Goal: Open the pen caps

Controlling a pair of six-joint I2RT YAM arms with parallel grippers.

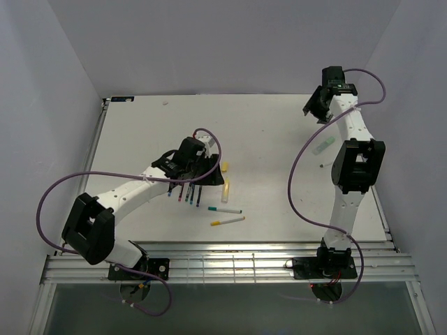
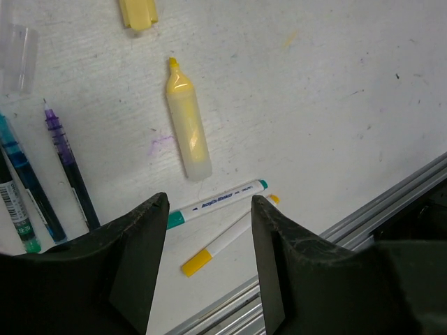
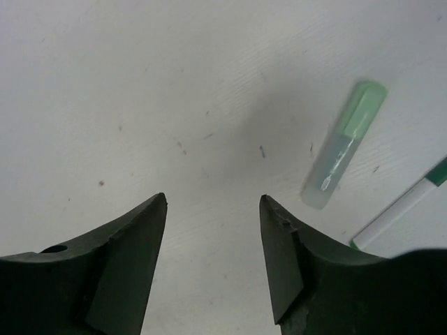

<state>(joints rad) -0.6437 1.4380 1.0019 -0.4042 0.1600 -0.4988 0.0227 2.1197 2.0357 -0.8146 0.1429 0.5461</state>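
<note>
My left gripper (image 1: 199, 173) is open and empty, hovering over a cluster of pens. In the left wrist view its fingertips (image 2: 209, 201) frame a white pen with teal ends (image 2: 216, 204) and a white pen with a yellow cap (image 2: 227, 241). An uncapped yellow highlighter (image 2: 187, 125) lies beyond them, with its yellow cap (image 2: 137, 12) lying apart. Slim dark pens (image 2: 66, 164) lie at the left. My right gripper (image 1: 316, 108) is open and empty, high at the far right. Below it lie a capped pale-green highlighter (image 3: 342, 146) and a white pen with a green end (image 3: 405, 209).
A clear cap (image 2: 17, 56) lies near the dark pens. The metal rail at the table's near edge (image 2: 391, 202) runs just in front of the white pens. The white pens also show in the top view (image 1: 225, 209), as does the pale-green highlighter (image 1: 321, 146).
</note>
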